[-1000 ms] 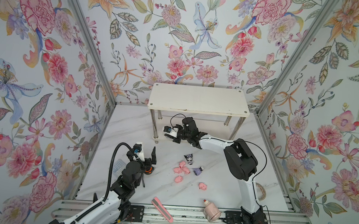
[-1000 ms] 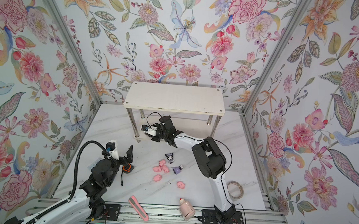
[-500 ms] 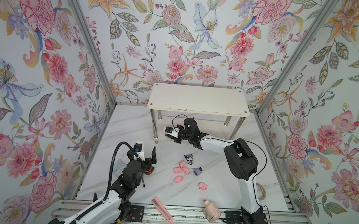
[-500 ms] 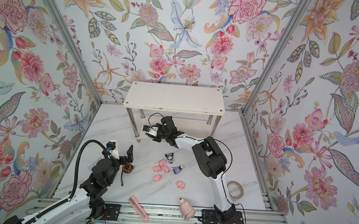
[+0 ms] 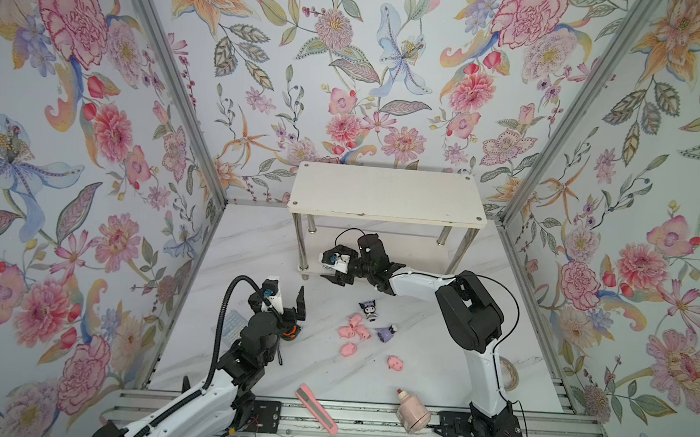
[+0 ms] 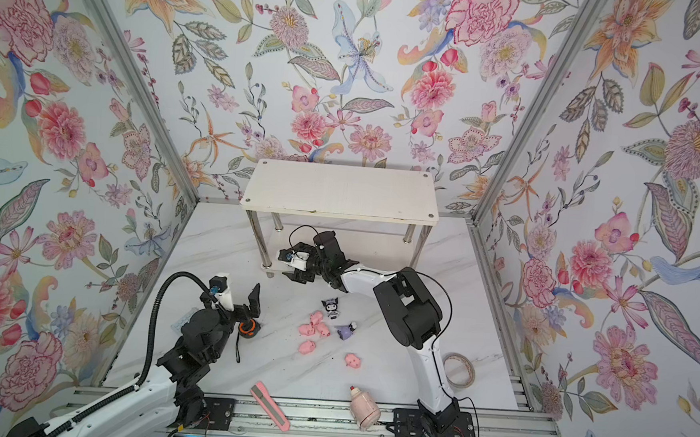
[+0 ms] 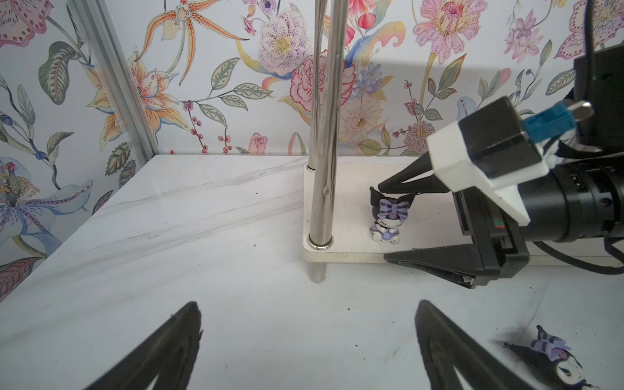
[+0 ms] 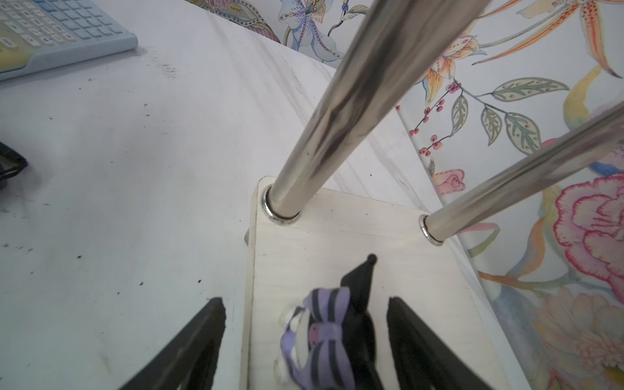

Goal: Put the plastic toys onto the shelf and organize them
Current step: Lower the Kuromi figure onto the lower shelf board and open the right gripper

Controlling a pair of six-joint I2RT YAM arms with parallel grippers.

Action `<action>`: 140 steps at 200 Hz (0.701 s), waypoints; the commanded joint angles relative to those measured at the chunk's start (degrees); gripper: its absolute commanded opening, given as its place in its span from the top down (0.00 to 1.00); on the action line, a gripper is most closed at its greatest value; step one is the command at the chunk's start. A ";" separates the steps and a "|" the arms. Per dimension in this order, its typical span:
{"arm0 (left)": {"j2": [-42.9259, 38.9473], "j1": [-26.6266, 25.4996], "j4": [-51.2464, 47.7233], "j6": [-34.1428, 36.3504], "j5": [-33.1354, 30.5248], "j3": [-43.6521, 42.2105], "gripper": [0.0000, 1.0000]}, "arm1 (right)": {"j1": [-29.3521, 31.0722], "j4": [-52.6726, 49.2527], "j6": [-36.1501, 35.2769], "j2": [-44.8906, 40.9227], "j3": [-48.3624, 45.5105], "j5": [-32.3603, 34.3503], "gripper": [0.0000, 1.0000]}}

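We see one figurine [image 7: 388,219] standing on the lower board [image 7: 425,233] of the shelf [image 5: 387,197], at its 8 o'clock corner, between the parted jaws of the right gripper [image 5: 329,273]. The left gripper [image 7: 307,305] is wide and empty. The pigs [image 5: 354,332] lie on the table [image 5: 254,263], at 6 o'clock from the shelf.

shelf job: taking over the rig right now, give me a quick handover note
Left end effector: open, empty, over the table.
Right end effector: open, jaws either side of a purple figurine standing on the shelf's lower board, by a corner leg.
Done: that one toy.
To do: five pink pigs and two purple figurines on the table.
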 commanded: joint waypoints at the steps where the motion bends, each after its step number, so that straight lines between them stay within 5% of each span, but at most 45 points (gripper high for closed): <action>1: -1.87 -0.26 1.46 -0.64 0.84 0.92 0.01 | 0.83 2.74 3.58 -4.93 -3.06 1.75 0.22; 61: -15.17 -0.17 -2.11 -2.76 -1.26 -1.77 0.01 | 1.98 7.22 13.63 -13.10 -12.41 8.25 0.18; 100: -18.92 -0.17 -5.99 -2.53 3.99 -1.69 0.01 | 4.09 5.52 18.82 -17.55 -15.69 12.87 0.23; 126: -17.49 -0.17 -4.09 -1.63 7.51 -2.69 0.02 | 5.53 2.39 26.12 -18.02 -15.06 12.26 0.71; 140: -16.55 -0.17 -1.55 -1.15 8.98 -3.74 0.06 | 6.42 0.98 28.56 -17.13 -14.45 12.81 0.88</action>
